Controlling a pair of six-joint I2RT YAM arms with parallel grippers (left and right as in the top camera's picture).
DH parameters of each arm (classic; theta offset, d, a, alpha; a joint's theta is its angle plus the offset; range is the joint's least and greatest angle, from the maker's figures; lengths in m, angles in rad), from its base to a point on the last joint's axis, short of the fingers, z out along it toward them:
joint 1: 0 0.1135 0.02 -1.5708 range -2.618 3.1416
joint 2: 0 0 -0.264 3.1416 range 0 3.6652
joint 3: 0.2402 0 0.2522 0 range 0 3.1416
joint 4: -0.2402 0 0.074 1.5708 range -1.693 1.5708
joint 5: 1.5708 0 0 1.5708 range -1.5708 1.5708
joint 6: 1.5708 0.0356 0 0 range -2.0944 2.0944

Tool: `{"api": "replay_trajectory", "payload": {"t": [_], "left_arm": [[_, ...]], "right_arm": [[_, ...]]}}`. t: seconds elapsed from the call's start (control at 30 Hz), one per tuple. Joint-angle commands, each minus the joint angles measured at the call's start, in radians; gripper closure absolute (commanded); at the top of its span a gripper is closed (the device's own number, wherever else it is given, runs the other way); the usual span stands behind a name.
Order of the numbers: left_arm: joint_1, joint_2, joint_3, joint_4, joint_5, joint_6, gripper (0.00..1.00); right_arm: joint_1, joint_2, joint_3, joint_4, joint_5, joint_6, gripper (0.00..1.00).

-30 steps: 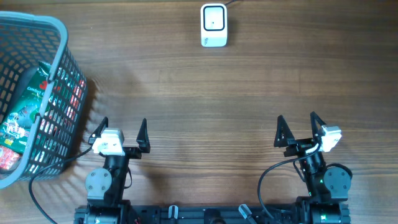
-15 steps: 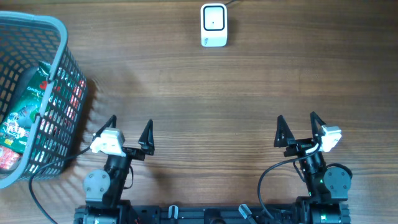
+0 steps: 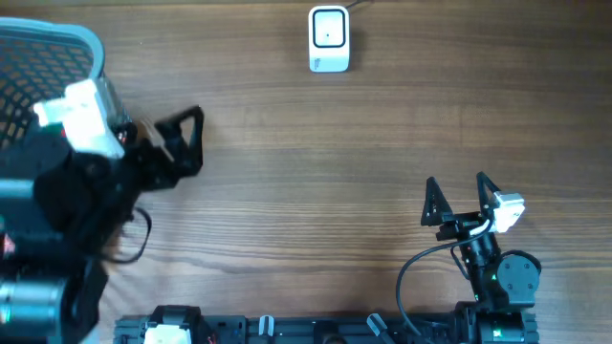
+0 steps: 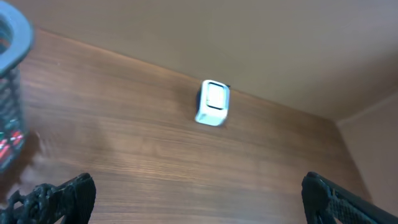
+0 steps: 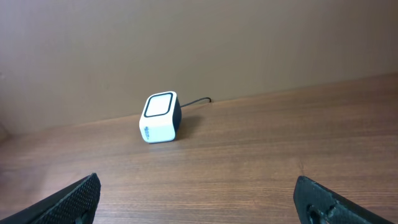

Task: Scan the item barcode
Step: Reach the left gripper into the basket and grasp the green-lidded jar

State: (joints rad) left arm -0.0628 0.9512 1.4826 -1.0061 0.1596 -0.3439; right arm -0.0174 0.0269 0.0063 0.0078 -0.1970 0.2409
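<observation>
Since the earlier frame the left arm has risen from 7 o'clock and swung to 9 o'clock, against the basket; the right arm is unmoved.

Right gripper (image 3: 457, 182), 5 o'clock: fingers spread, empty.

Left gripper (image 3: 196, 141): fingers spread, empty, over the brown wooden table (image 3: 316, 172).

Grey-blue plastic mesh basket (image 3: 57, 31), 10 o'clock: largely hidden by the arm. A red-printed packet (image 4: 7, 144) shows through the mesh and is judged to be the item.

White box-shaped barcode scanner (image 3: 328, 38), 12 o'clock: window upward, well apart from the basket.

Recommendation: turn the open fingers down into the basket and grip the packet by an edge, leaving its barcode uncovered. The barcode's position cannot be told.
</observation>
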Motion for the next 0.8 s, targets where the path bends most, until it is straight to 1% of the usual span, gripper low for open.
{"api": "replay_trajectory", "payload": {"t": [0.0,0.03,0.1,0.17,0.2,0.27,0.33,0.37,0.4,0.43,0.53,0.57,0.67,0.77], "left_arm": [[0.093,0.101,0.094,-0.079,-0.383,-0.333,0.00],[0.130,0.124,0.126,-0.097,-0.411,-0.349,0.00],[0.300,0.235,0.269,-0.183,-0.412,-0.349,0.00],[0.462,0.333,0.345,-0.267,-0.412,-0.372,0.00],[0.561,0.386,0.348,-0.304,-0.412,-0.372,0.00],[0.690,0.495,0.347,-0.406,-0.414,-0.372,0.00],[0.793,0.627,0.338,-0.423,-0.415,-0.372,0.00],[0.816,0.673,0.333,-0.426,-0.412,-0.369,0.00],[0.832,0.739,0.327,-0.430,-0.384,-0.319,0.00],[0.833,0.786,0.318,-0.426,-0.340,-0.252,0.00],[0.823,0.921,0.314,-0.387,-0.231,0.026,0.00],[0.819,0.945,0.314,-0.382,-0.217,0.061,0.00],[0.813,0.988,0.291,-0.350,-0.201,0.061,0.00],[0.792,0.995,0.176,-0.279,-0.194,0.061,0.00]], "right_arm": [[0.004,-0.006,-0.001,0.006,0.014,0.005,0.00],[0.004,-0.006,-0.001,0.006,0.014,0.005,0.00],[0.004,-0.006,-0.001,0.006,0.014,0.005,0.00],[0.004,-0.006,-0.001,0.006,0.014,0.005,0.00],[0.004,-0.006,-0.001,0.006,0.014,0.005,0.00],[0.004,-0.006,-0.001,0.006,0.014,0.005,0.00],[0.004,-0.006,-0.001,0.006,0.014,0.005,0.00],[0.004,-0.006,-0.001,0.006,0.014,0.005,0.00],[0.004,-0.006,-0.001,0.006,0.014,0.005,0.00],[0.004,-0.006,-0.001,0.006,0.014,0.005,0.00],[0.004,-0.006,-0.001,0.006,0.014,0.005,0.00],[0.004,-0.006,-0.001,0.006,0.014,0.005,0.00],[0.004,-0.006,-0.001,0.006,0.014,0.005,0.00],[0.004,-0.006,-0.001,0.006,0.014,0.005,0.00]]}}
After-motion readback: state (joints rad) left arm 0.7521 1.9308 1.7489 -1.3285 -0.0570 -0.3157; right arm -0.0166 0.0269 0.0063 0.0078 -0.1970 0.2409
